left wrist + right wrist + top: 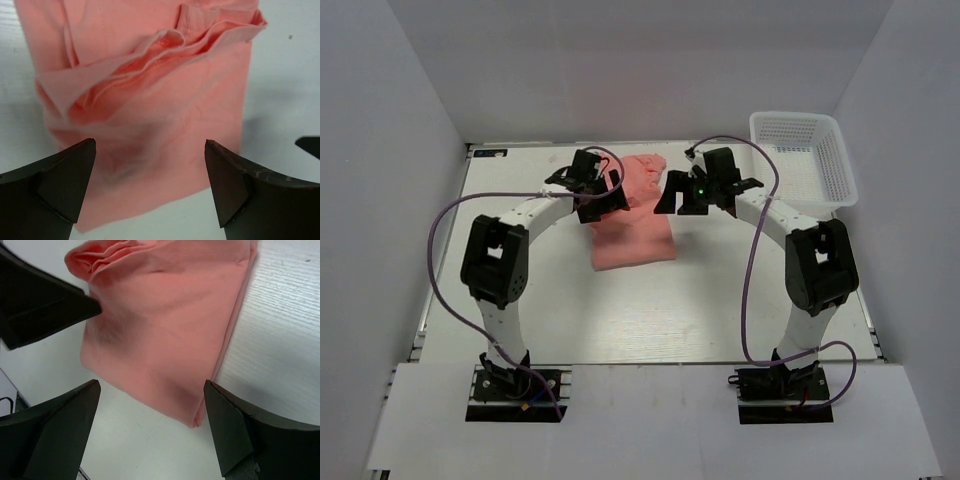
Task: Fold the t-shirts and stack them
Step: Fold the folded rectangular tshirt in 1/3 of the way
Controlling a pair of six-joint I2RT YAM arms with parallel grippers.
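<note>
**Pink tee mid-fold, both claws hanging open**

I am looking down at the salmon-pink t-shirt [632, 225], which is lying as a rough rectangle on the worktop [620, 320] between the two arms, well apart from the white basket [800, 155] in the far right corner. The left claw [150, 144] and the right claw [151, 385] are both hanging wide open on either side of the shirt's middle, gripping nothing. I am judging the fold begun but not finished (the far end is bunching in loose layers). The next move, I am reckoning, calls for lowering both claws onto that rumpled edge, pinching all layers together. The cloth is lying just beneath and ahead of each claw.
</note>
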